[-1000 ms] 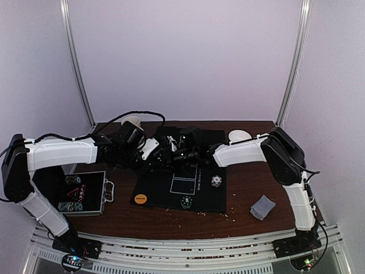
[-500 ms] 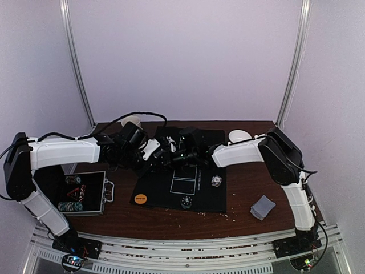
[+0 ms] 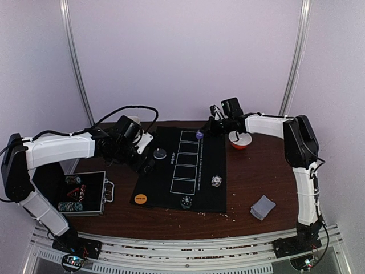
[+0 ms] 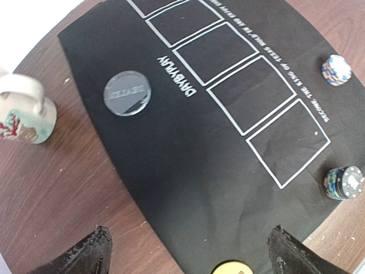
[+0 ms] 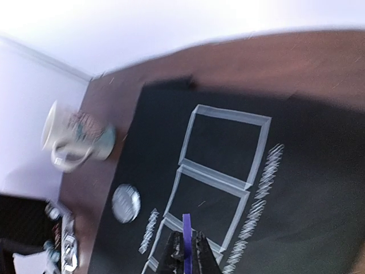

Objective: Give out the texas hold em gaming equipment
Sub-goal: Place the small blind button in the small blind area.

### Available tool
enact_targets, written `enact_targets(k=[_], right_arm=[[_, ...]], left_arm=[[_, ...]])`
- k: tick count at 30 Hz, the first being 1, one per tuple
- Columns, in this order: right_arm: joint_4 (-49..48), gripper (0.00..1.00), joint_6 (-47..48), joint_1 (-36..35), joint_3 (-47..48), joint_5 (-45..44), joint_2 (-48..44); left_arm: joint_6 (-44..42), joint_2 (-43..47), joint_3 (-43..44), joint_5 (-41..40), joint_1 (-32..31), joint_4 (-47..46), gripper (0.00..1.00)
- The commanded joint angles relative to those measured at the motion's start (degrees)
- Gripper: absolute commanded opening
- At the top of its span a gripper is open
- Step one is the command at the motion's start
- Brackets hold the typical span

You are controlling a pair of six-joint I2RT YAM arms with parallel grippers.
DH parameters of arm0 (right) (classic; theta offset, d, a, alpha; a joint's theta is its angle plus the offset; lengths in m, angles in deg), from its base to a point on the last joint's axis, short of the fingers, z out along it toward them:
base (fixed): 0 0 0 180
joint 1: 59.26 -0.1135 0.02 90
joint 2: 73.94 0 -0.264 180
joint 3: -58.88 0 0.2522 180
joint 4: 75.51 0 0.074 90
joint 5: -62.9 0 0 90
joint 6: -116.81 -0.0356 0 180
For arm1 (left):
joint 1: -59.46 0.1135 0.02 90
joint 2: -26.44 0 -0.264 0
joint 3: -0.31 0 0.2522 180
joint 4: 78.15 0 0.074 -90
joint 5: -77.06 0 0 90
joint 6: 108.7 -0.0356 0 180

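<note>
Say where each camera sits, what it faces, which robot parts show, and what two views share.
Top external: above and behind the bases, facing down on the table; both arms show.
Left wrist: on the left arm, looking down at the black mat; open left hand shows.
Right wrist: on the right arm, angled across the mat; right hand pinches a purple disc.
Shared: both wrist views show the mug and clear disc.

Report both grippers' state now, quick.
Left gripper: open, holding nothing.
Right gripper: shut on a thin purple disc, gripped edge-on.
</note>
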Motion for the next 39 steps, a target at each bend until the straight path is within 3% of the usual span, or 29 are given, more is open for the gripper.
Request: enact_targets(k=[1, 5, 10, 15, 31, 39], right_arm=[[14.9, 0.0, 10.1, 1.4, 10.4, -11.5, 3.2], [21.3, 0.0, 13.1, 2.7, 17.0, -14.6, 6.0], [22.1, 0.0, 15.3, 3.3, 16.9, -17.4, 5.5], [27.2, 0.0, 17.3, 4.2, 20.7, -15.1, 9.6], [29.9, 0.0, 17.7, 5.0, 19.7, -13.2, 11.6], [31.8, 0.22, 18.8, 5.1, 21.1, -15.4, 11.4]], left_arm=[[1.7, 1.1, -0.2, 0.0, 1.1, 1.4, 0.98], [1.9, 0.9, -1.0, -0.7, 1.4, 2.1, 0.98], [1.6, 0.8, -1.7, -0.3, 1.6, 2.2, 0.98], [1.4, 0.8, -1.6, -0.7, 1.7, 2.8, 0.98], [1.1, 0.8, -2.3, -0.2, 2.1, 3.7, 0.98], [1.0, 0.6, -2.3, 0.4, 2.1, 4.1, 0.98]])
